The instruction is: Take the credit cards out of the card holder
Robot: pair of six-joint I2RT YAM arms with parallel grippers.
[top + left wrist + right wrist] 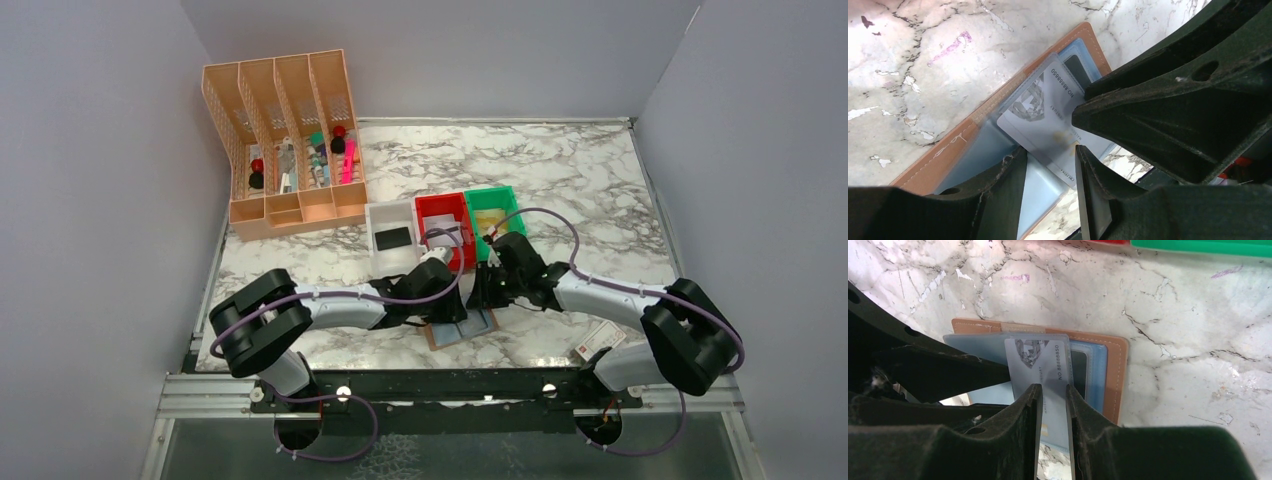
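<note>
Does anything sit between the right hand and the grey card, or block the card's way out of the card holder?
Nothing visible sits between them: the right hand's fingers are apart over the grey card. The card's far end lies under the clear sleeve of the card holder. The left hand's fingers are apart at the card's edge.

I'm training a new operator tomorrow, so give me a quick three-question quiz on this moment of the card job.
1. True or false: the card holder lies open on the table.
2. Which gripper pinches the grey card between its fingers? A) left gripper B) right gripper C) neither
3. What colour is the bin that has a flat dark rectangle in it?
Key: 1 true. 2 C. 3 white: it lies in the white bin.
</note>
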